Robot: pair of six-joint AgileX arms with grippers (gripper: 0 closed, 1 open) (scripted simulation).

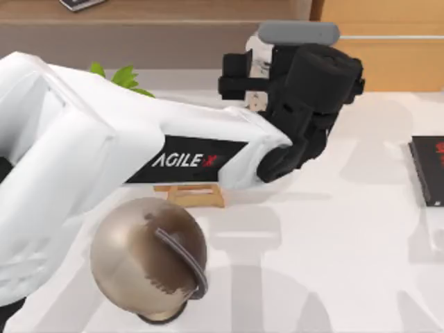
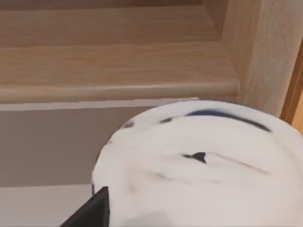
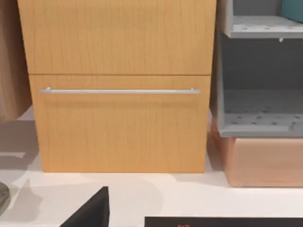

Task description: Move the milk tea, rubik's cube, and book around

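The milk tea (image 1: 260, 64) sits between the black fingers of my left gripper (image 1: 239, 78) near the back of the table, at the middle. The gripper is open around it. Its white lid (image 2: 199, 161) looms close in the left wrist view, with one black finger (image 2: 92, 213) beside it. The book (image 1: 427, 170), black with red lettering, lies flat at the table's right edge. Its far edge (image 3: 222, 221) also shows in the right wrist view, next to part of my right gripper (image 3: 90, 213). The rubik's cube is out of view.
A bronze globe (image 1: 149, 260) stands at the front left, under my left arm. A small wooden stand (image 1: 191, 195) and a green plant (image 1: 121, 75) lie behind it. A wooden drawer cabinet (image 3: 118, 94) and grey shelves (image 3: 260, 123) line the back right.
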